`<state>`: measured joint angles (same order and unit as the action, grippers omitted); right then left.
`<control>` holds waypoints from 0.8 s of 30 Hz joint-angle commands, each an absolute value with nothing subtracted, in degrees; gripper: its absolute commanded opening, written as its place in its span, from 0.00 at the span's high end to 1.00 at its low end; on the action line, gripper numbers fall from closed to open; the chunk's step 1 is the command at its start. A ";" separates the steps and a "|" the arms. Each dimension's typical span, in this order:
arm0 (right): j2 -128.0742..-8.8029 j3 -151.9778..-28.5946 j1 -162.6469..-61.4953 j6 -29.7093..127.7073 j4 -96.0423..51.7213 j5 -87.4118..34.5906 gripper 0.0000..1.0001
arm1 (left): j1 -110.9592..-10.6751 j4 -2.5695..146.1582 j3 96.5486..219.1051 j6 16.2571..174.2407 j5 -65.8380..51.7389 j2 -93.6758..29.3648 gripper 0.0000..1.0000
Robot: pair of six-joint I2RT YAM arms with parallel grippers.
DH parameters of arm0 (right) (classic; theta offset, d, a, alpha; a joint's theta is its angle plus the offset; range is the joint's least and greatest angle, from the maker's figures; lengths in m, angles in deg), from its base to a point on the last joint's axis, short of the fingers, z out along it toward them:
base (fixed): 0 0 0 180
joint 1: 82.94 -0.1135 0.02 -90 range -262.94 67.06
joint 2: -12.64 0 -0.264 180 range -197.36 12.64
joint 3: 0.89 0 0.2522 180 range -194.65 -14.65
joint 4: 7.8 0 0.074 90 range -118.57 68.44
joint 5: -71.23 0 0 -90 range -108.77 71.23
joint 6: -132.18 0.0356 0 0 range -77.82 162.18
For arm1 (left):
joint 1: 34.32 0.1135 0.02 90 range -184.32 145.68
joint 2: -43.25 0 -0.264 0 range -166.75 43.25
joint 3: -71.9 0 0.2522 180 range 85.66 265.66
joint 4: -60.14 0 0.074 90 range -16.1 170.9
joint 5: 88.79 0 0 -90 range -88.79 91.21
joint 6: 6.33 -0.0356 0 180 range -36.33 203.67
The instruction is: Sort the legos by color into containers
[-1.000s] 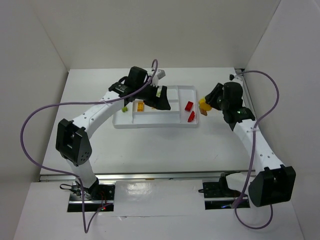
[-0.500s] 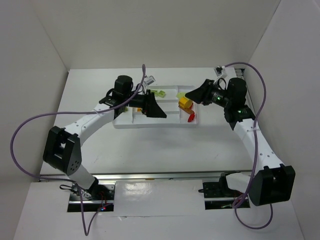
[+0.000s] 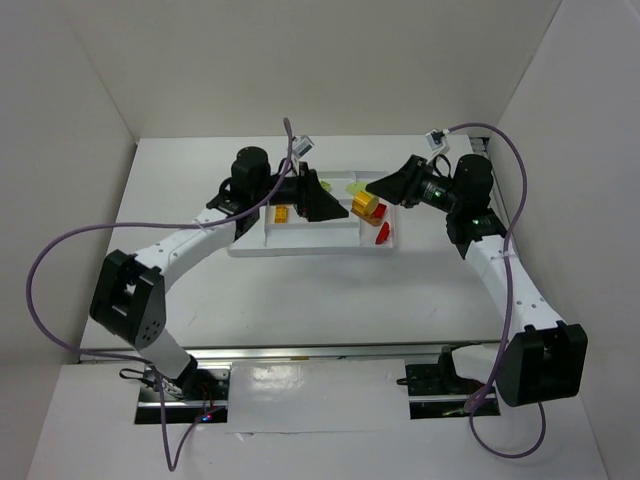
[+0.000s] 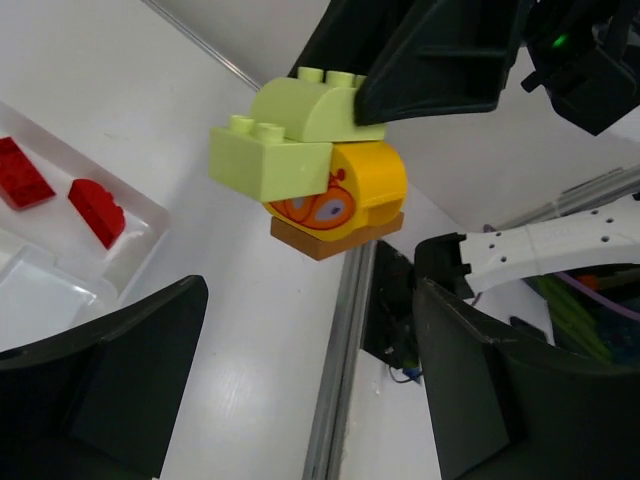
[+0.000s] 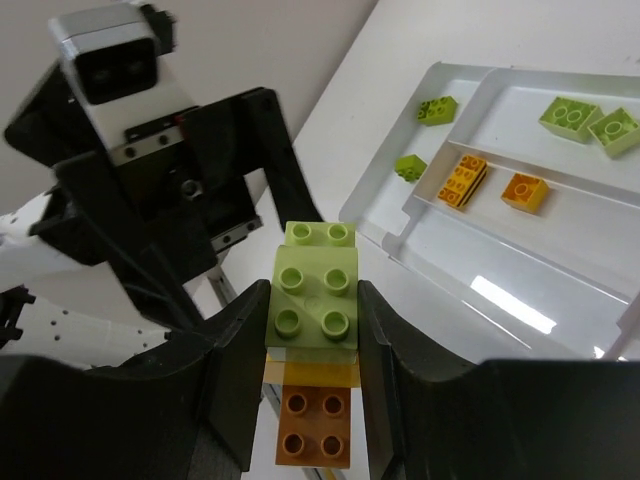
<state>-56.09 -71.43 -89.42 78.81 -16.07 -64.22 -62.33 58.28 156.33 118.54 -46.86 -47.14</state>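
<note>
The right tool (image 3: 380,187) has swung in from beside the tray (image 3: 300,250) and now grips its clump of legos (image 4: 320,165), lime green on yellow on a brownish plate, up above the tray's right end. The left tool (image 3: 335,207) has turned to face it, jaws spread and empty, so I'd guess a pull-apart comes before any sorting. The tray sits on a matte white surface (image 3: 420,290), boxed in by plain white walls (image 3: 330,60).

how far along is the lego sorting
Done: reds, oranges and limes lie in separate tray sections. In hand: the right gripper clamps a lime, yellow and brown stack, facing the open left gripper. Left: split that stack and sort each piece.
</note>
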 commanded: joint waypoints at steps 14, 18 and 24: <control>-56.53 -71.78 -89.01 80.33 -10.93 -67.72 0.89 | -63.41 34.74 154.84 131.35 -56.08 -54.04 0.10; -57.06 -71.78 -89.01 80.33 -10.41 -68.34 0.89 | -62.88 21.54 154.83 139.97 -61.45 -58.61 0.17; -57.06 -71.78 -89.01 79.80 -11.11 -68.34 0.89 | -62.88 15.19 156.06 143.79 -64.70 -61.51 0.22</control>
<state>-57.18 -71.43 -89.42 79.88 -14.28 -67.04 -63.11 24.49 155.28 140.81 -60.26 -60.71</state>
